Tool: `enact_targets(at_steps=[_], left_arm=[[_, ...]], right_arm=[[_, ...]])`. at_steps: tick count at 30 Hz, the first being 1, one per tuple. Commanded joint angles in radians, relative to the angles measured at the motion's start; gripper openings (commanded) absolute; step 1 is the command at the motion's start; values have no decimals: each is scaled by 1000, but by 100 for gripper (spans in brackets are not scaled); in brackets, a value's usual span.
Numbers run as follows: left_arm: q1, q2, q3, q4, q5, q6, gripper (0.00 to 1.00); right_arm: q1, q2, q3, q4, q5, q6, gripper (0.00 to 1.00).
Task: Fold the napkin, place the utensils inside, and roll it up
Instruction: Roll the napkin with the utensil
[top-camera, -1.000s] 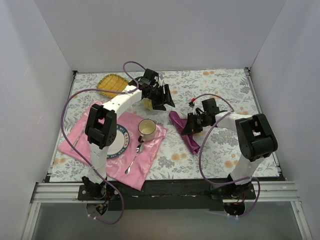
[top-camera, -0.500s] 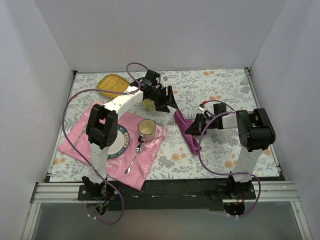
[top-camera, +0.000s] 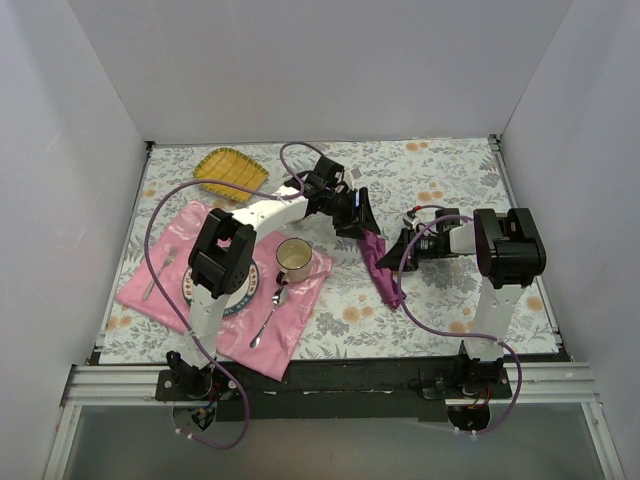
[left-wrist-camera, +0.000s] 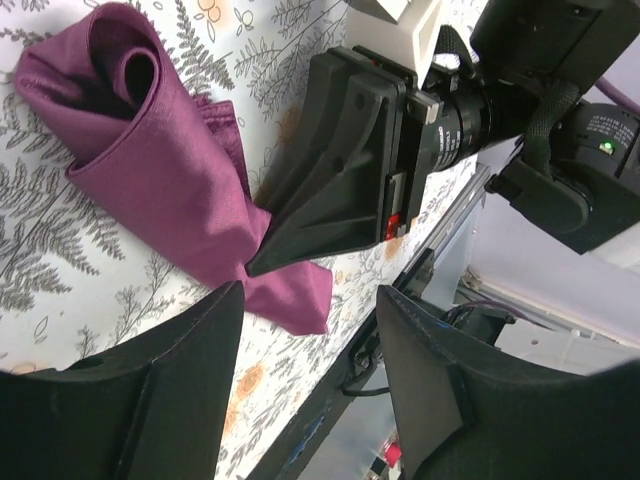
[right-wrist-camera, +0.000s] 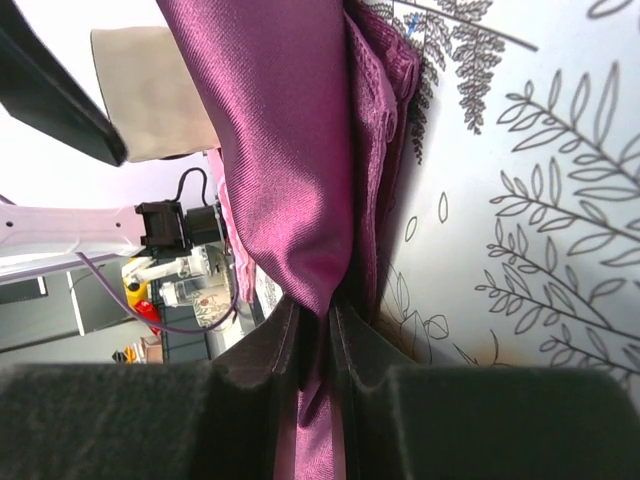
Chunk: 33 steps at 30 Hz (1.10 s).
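The napkin lies rolled into a dark purple tube on the flowered tablecloth, right of centre. My right gripper is shut on its middle; in the right wrist view the cloth is pinched between the fingers. My left gripper hovers open just above the roll's far end. In the left wrist view the roll shows its open spiral end, with the right gripper's fingers clamped on it and my left gripper open and empty. The blue-handled utensil is not in view.
A pink placemat at the left holds a plate, a cup, a silver spoon and a fork. A yellow dish sits at the back left. White walls enclose the table.
My left gripper has moved right and nearer, from beside the yellow dish to over the roll's far end. The right gripper and the napkin have shifted slightly right, still gripped.
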<state>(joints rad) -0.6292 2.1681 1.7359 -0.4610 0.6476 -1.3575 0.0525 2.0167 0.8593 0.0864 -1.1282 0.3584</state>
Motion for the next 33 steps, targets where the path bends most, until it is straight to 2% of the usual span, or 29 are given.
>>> enact_targets(at_steps=[1,9,13,23,33], left_arm=[[0,12,13,88,27,-31,54],[0,99,66,157,17,-83,50],[5,137,86,176,-22,-98,48],[34,138,74,168,-39,-118,49],[34,131,129,163,7,-146,51]], right_arm=[[-16,37,14,-74,90,-90,8],[-17,5,84,-214,163,-182,18],[-16,-62,119,-312,224,-243,24],[47,-323,83,-491,533,-325,46],[115,-478,-40,-479,691,-315,48]])
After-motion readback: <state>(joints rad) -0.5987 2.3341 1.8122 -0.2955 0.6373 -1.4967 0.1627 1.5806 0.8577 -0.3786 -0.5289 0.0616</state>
